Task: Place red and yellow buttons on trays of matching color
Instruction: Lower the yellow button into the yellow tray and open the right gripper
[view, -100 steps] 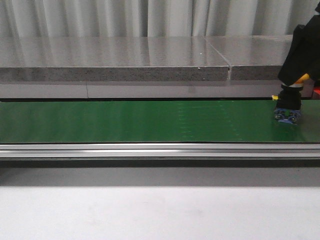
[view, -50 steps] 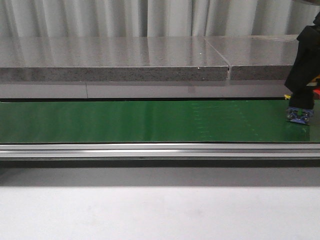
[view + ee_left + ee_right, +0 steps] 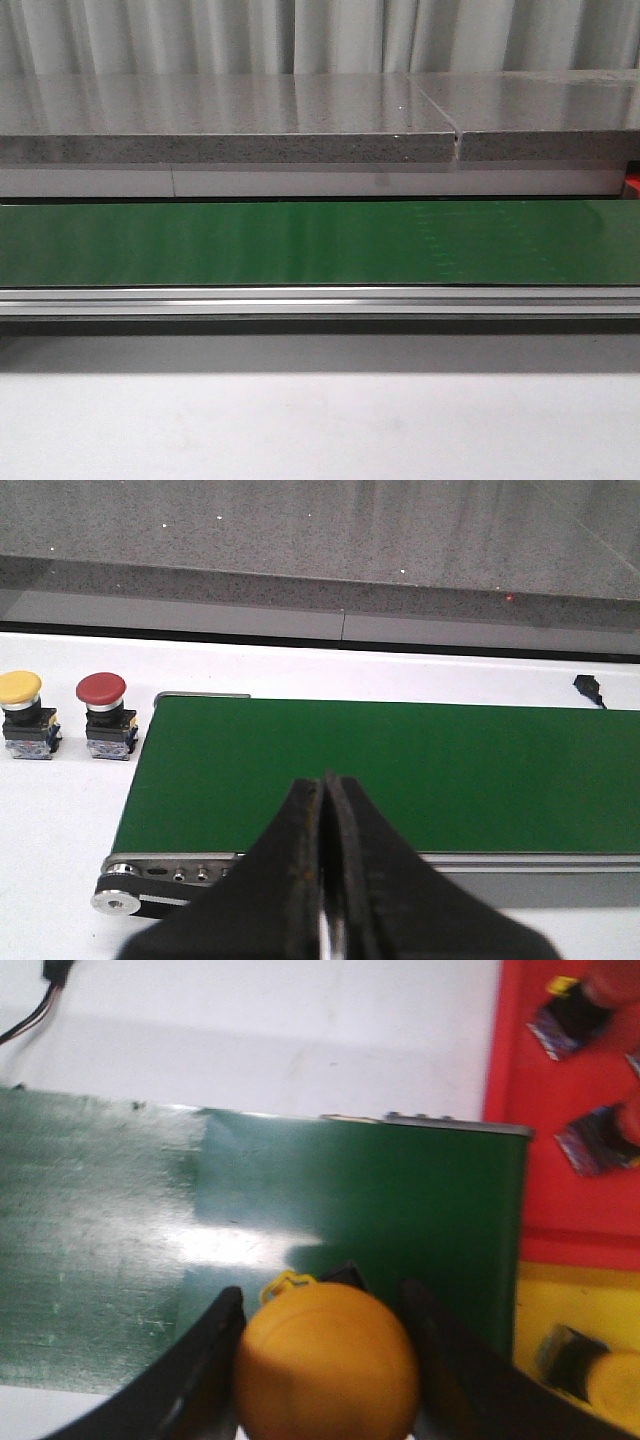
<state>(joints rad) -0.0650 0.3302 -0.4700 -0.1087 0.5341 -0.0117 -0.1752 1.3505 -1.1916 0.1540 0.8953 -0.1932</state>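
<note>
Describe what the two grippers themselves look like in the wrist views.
Both are matte black. The left gripper has two broad, wedge-shaped fingers that taper to narrow tips, with thin pale inner edges along the seam. The right gripper shows two black, gently curved fingers with smooth rounded outer edges. No cables or markings show on either.

left gripper [image 3: 325, 880]: matte black wedge-shaped fingers, thin pale seam between. right gripper [image 3: 325, 1360]: same black, curved fingers.
</note>
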